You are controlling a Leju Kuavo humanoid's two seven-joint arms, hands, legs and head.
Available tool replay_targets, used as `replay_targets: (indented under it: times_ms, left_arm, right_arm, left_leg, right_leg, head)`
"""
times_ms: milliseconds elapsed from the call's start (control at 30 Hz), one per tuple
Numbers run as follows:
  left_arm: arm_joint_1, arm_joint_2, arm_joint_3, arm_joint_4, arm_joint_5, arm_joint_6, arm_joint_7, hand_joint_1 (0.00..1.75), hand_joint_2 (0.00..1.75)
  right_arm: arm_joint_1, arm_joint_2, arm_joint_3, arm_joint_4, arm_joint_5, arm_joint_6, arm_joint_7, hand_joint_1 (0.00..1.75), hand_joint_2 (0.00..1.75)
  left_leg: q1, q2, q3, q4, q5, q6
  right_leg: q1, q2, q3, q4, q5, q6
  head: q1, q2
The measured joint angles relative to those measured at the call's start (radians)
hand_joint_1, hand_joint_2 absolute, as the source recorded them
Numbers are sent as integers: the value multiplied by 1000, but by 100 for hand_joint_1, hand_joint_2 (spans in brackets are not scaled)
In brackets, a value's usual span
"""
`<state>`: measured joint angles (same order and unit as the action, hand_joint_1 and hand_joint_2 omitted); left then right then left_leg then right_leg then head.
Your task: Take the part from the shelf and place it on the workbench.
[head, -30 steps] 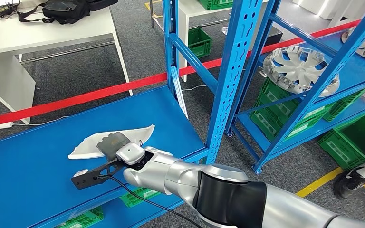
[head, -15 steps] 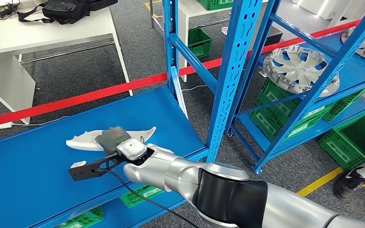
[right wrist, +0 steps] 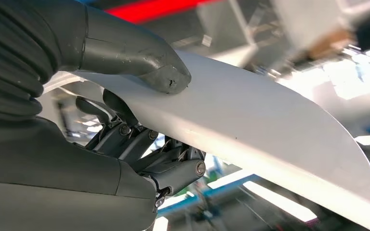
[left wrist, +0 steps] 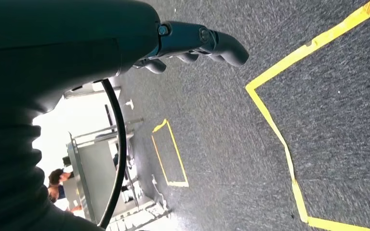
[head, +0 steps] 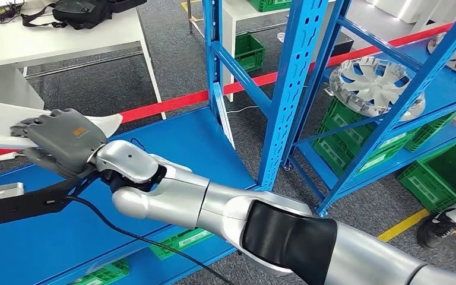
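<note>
- Right hand (head: 59,139) fingers clamp the long white curved plastic part (right wrist: 270,125), held above the blue shelf (head: 172,142).
- Left hand (left wrist: 192,45) fingers curled in, holding nothing.

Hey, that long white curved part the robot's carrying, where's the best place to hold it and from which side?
Near the middle of its length, across the broad flat face, probably. The white part is long, thin and tapers to points, so a mid-span hold keeps it balanced. The right hand does that now: thumb pressed on one face, fingers wrapped under the other, coming in over its long edge.
</note>
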<state>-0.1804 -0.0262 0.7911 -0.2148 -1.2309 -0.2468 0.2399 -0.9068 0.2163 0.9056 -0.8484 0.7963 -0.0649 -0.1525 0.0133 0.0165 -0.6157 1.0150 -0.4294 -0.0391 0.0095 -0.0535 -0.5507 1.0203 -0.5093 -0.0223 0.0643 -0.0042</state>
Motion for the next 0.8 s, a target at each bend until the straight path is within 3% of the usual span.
replay_targets:
  times_ms: [200,433,633,800]
  left_arm:
    - [5,2,20,0,17,0,-3,0,175]
    - [8,4,34,0,16,0,-2,0,175]
    - [6,10,34,0,-18,0,19,0,175]
    - [3,17,34,0,-27,0,11,0,175]
  right_arm:
    - [22,-16,-1,-201,-14,19,-52,175,175]
    - [50,-32,2,-317,-17,10,-68,175,175]
    - [102,-70,14,-417,14,-11,-16,175,175]
    - [114,-97,21,-442,29,-8,26,175,175]
  left_leg:
    - [0,0,0,0,0,0]
    - [0,0,0,0,0,0]
    - [-4,0,0,1,-2,2]
    - [-9,0,-1,5,-7,10]
  right_leg:
    - [0,0,0,0,0,0]
    - [-1,0,1,0,0,0]
    - [-5,0,1,0,0,3]
    - [-10,-1,2,-1,0,11]
  head:
    - [0,0]
    - [0,0]
    - [0,0]
    - [0,0]
